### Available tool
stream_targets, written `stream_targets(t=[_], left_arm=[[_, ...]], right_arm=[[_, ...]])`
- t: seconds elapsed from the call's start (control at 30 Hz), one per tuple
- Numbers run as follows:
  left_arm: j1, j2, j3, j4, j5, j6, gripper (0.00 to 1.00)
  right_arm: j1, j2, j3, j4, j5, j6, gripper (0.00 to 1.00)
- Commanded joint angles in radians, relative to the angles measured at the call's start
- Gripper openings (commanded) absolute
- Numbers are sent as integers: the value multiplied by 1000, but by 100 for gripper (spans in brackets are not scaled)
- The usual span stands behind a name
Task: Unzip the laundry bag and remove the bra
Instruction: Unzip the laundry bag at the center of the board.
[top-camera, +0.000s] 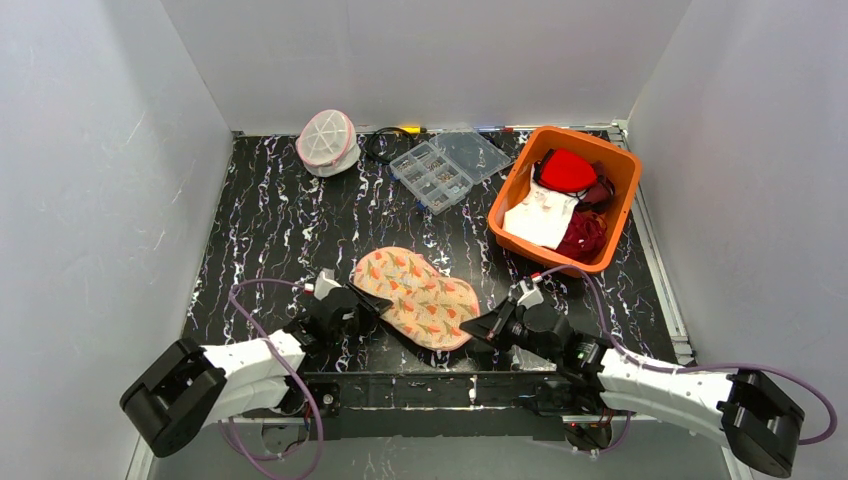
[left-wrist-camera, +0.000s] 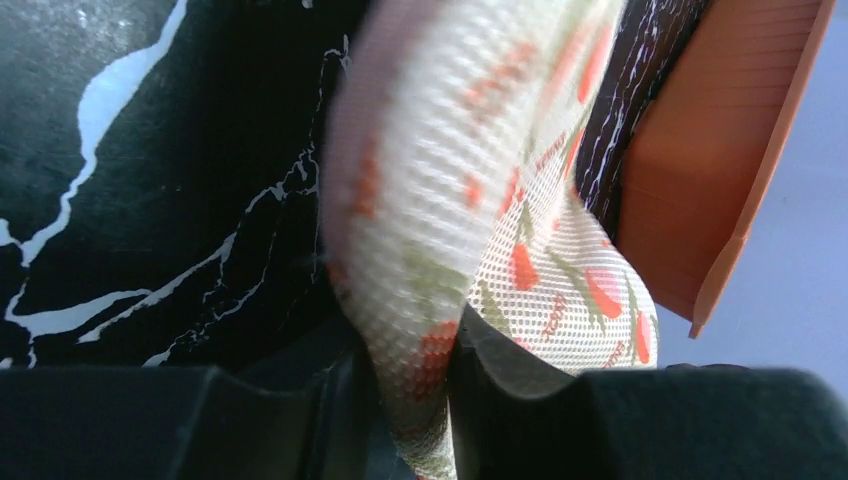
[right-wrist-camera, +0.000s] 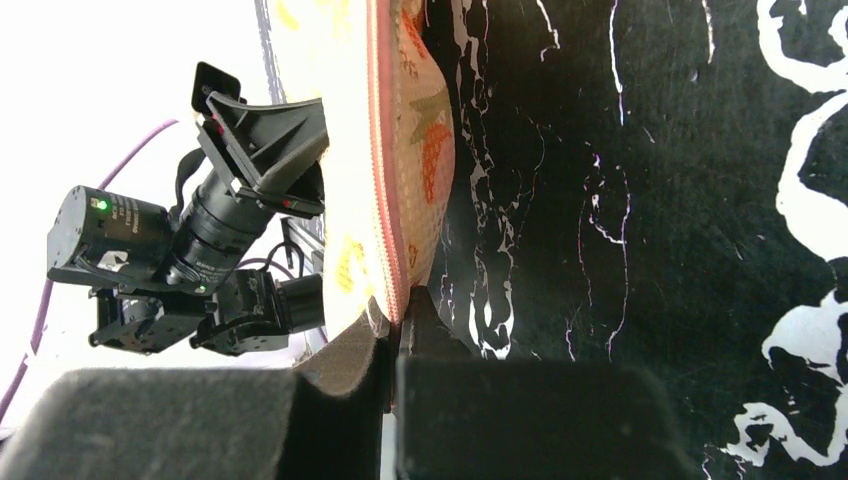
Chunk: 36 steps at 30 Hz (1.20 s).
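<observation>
A round white mesh pod with a pink rim sits at the back left of the table, far from both arms. The bra is out of view. Near the front edge lies the laundry bag, a two-lobed floral mesh pouch (top-camera: 420, 295) with a pink zip along its edge (right-wrist-camera: 385, 200). My left gripper (top-camera: 355, 300) pinches the pouch's left end, with mesh squeezed between its fingers (left-wrist-camera: 415, 390). At the right end my right gripper (top-camera: 482, 328) is shut on the zip edge of the pouch (right-wrist-camera: 397, 325).
An orange bin (top-camera: 505, 205) at the back right holds red, white and dark red cloth. A clear plastic compartment box (top-camera: 445, 165) lies open at the back centre, with a black cable (top-camera: 380, 146) beside it. White walls enclose the black marbled table (top-camera: 270, 230).
</observation>
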Motion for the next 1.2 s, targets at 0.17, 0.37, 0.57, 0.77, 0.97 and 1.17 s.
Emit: stream_targets(t=[0.17, 0.37, 0.57, 0.77, 0.97, 1.17], left_arm=[[17, -95, 68, -99, -1, 114, 0], [12, -295, 278, -635, -73, 122, 0], [11, -335, 508, -942, -127, 63, 0], [10, -280, 707, -1201, -191, -94, 0], [10, -153, 938, -1462, -256, -193, 0], [10, -60, 1072, -1725, -328, -404, 0]], right_arm=[[2, -83, 90, -148, -12, -150, 24], [2, -54, 274, -379, 1, -408, 77], [1, -56, 348, -341, -24, -533, 99], [1, -24, 342, -99, -109, -506, 99], [1, 42, 312, 102, -207, -475, 98], [17, 236, 298, 307, -331, -442, 98]])
